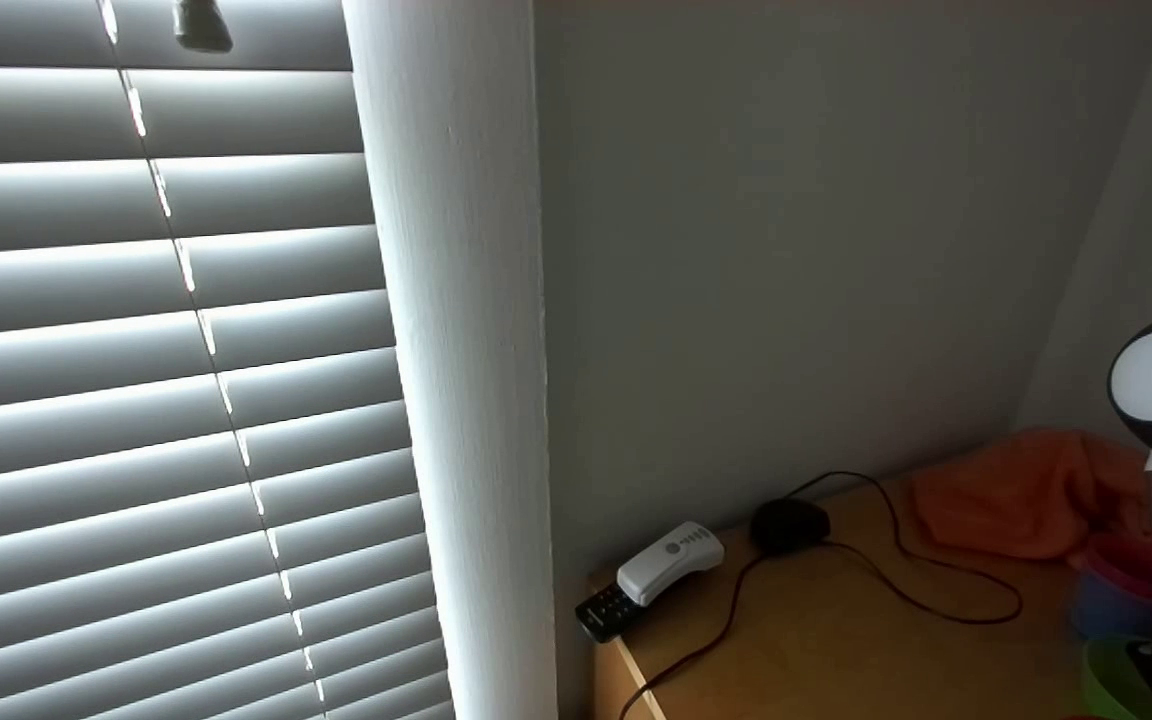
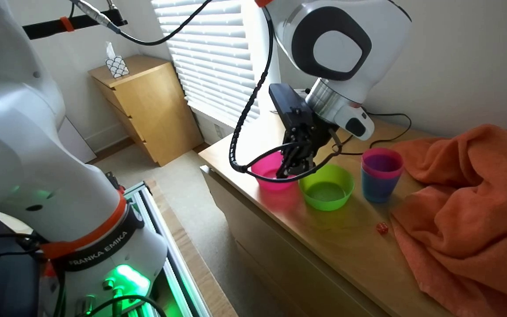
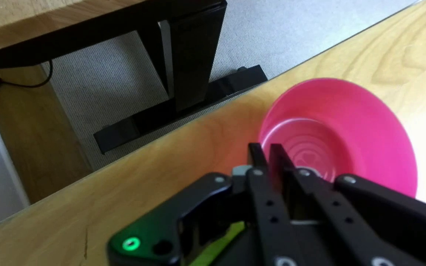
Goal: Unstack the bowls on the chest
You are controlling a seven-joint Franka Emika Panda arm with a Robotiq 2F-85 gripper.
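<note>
The chest (image 2: 346, 253) has a warm-brown wooden top, also in the wrist view (image 3: 131, 195). A pink bowl (image 2: 271, 169) and a green bowl (image 2: 326, 187) stand side by side on it, apart from any stack. The wrist view shows inside the pink bowl (image 3: 375, 144) and a strip of the green bowl (image 3: 220, 241) behind the gripper linkage. My gripper (image 3: 265, 146) is at the pink bowl's rim, one finger outside and one inside. A narrow gap shows between the fingertips, with pink in it. In an exterior view the gripper (image 2: 282, 172) partly hides the pink bowl.
A pink cup sits in a blue cup (image 2: 379, 187) beside the green bowl. A red die (image 2: 382, 227) and an orange cloth (image 2: 478, 211) lie on the chest. A black cable (image 1: 876, 570), white remote (image 1: 671, 562) and black remote (image 1: 606, 610) lie towards the wall.
</note>
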